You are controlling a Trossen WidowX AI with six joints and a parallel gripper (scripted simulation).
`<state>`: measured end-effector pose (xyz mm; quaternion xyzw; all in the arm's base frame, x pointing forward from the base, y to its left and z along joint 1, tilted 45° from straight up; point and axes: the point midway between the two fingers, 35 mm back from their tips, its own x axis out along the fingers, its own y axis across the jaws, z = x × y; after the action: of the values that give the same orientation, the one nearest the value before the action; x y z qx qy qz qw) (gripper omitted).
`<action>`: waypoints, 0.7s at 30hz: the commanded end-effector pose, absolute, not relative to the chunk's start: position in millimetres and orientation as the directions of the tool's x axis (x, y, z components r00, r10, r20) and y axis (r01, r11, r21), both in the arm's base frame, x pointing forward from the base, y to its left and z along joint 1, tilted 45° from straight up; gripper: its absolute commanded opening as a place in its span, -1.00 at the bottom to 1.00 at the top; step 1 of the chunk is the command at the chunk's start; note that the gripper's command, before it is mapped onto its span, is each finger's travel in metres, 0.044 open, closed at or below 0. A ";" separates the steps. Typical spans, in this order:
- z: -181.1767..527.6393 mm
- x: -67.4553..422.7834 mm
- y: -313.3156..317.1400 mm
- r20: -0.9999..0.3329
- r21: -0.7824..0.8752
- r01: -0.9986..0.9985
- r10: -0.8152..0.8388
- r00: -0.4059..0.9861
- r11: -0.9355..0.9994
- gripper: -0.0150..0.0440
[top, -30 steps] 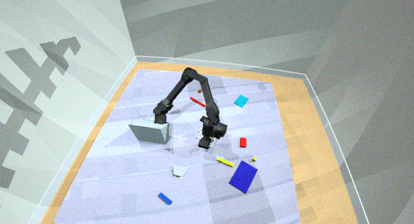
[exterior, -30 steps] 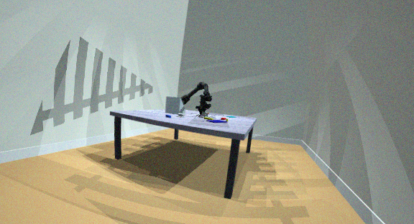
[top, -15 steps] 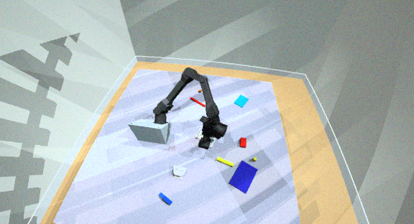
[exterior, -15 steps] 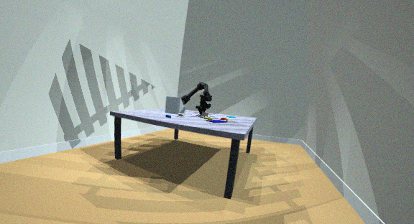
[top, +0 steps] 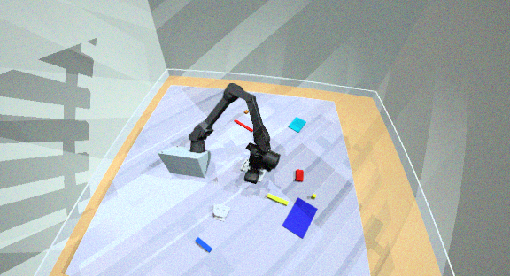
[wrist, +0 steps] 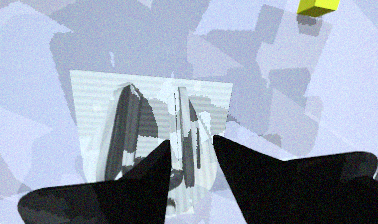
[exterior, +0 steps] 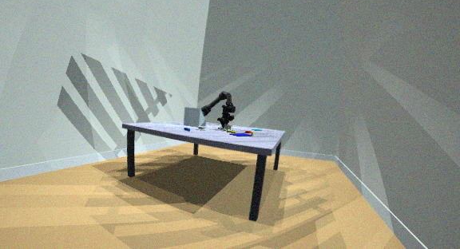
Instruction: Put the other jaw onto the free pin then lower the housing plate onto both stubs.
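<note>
At four o'clock from the arm's foot, my claw is clamped on a jaw over the base; the other jaw stands beside it. Meshing I can't confirm. The plate lies apart, toward six o'clock, so closing remains.

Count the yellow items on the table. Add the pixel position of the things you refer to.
2: a yellow bar [top: 277,199], near the blue sheet's upper left corner, and a small yellow cube [top: 313,195], just above that sheet [top: 300,218]. The arm may hide others.
</note>
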<state>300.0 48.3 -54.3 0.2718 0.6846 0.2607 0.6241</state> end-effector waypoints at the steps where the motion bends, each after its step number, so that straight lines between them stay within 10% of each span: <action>1: -56.0 300.1 51.6 -0.710 0.698 0.044 0.700 -0.077 0.714 -0.04; 21: -52.4 300.5 47.6 -0.711 0.698 0.044 0.699 -0.077 0.714 -0.04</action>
<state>300.2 48.2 -52.9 0.2717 0.6857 0.2620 0.6223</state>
